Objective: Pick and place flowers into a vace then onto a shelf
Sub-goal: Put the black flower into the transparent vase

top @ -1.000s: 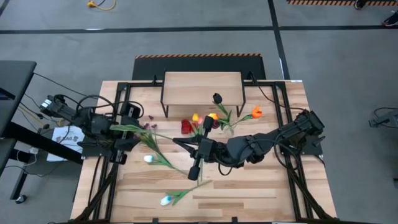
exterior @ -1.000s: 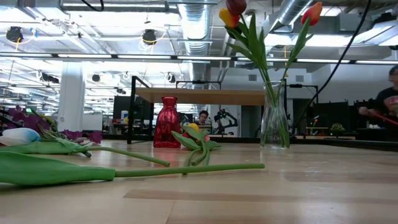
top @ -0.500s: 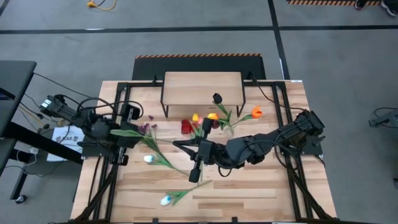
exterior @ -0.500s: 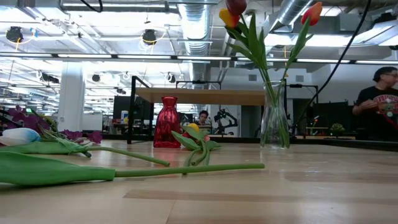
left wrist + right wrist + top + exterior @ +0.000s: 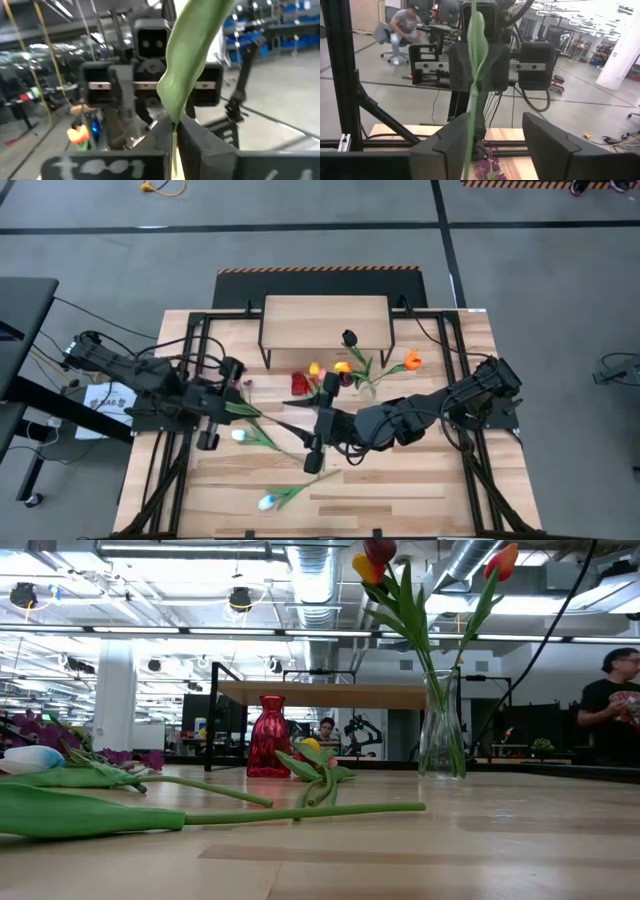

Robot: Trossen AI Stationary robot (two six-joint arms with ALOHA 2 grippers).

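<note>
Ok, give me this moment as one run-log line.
left pincer: shut on long green flower stem | right pincer: open around same stem | clear glass vase: holds tulips, on table

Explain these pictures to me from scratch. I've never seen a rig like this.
This is a robot with two dark arms working at a wooden table. One camera looks straight down from above. Another sits at tabletop height. The last two ride on the arms' wrists and look out past each end effector, the two-fingered grasping part.

On the table stand a small raised shelf, a red vase and a glass vase holding tulips. More flowers lie loose, such as a white tulip.

The left end effector is shut on a green flower stem. The right end effector is open, facing it, with the stem running beside one finger.
</note>
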